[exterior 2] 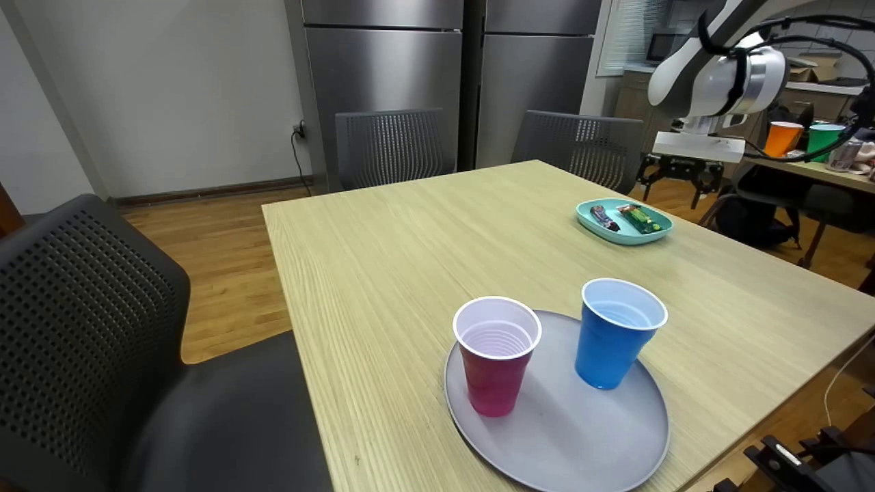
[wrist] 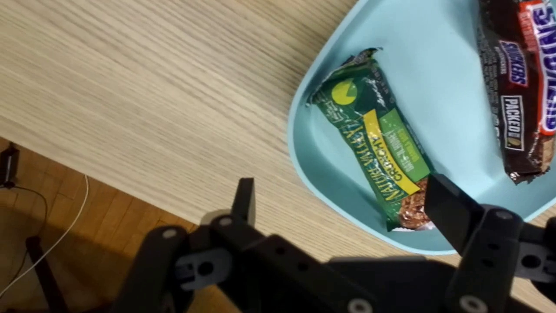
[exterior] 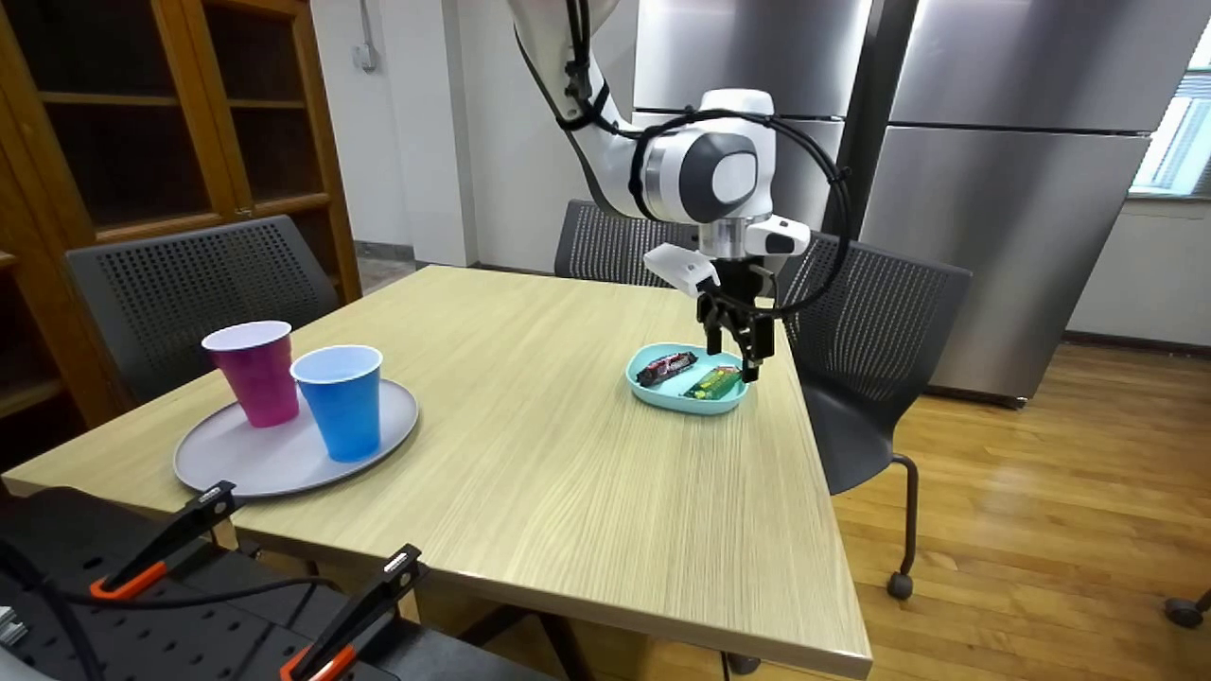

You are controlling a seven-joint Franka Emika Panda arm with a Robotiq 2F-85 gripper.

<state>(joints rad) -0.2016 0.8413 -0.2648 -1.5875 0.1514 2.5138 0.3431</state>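
Note:
My gripper [exterior: 732, 361] is open and holds nothing. It also shows open in an exterior view [exterior 2: 671, 199] and in the wrist view [wrist: 340, 179]. It hovers above the teal dish [wrist: 438, 82] near the table's edge. The dish holds a green granola bar [wrist: 378, 143] and a dark Snickers bar [wrist: 514, 91]. In the wrist view, one fingertip overlaps the granola bar's lower end, and the other appears over the table outside the dish. Both bars show in both exterior views: the granola bar [exterior: 714, 383] [exterior 2: 640, 219] and the Snickers bar [exterior: 666, 369] [exterior 2: 604, 218].
A grey round plate [exterior: 222, 463] [exterior 2: 567, 437] bears a magenta cup [exterior: 255, 378] [exterior 2: 495, 376] and a blue cup [exterior: 341, 407] [exterior 2: 612, 348], both upright. Dark chairs [exterior: 870, 322] stand around the wooden table [exterior: 530, 397]. Black-and-orange clamps [exterior: 359, 610] sit by its near edge.

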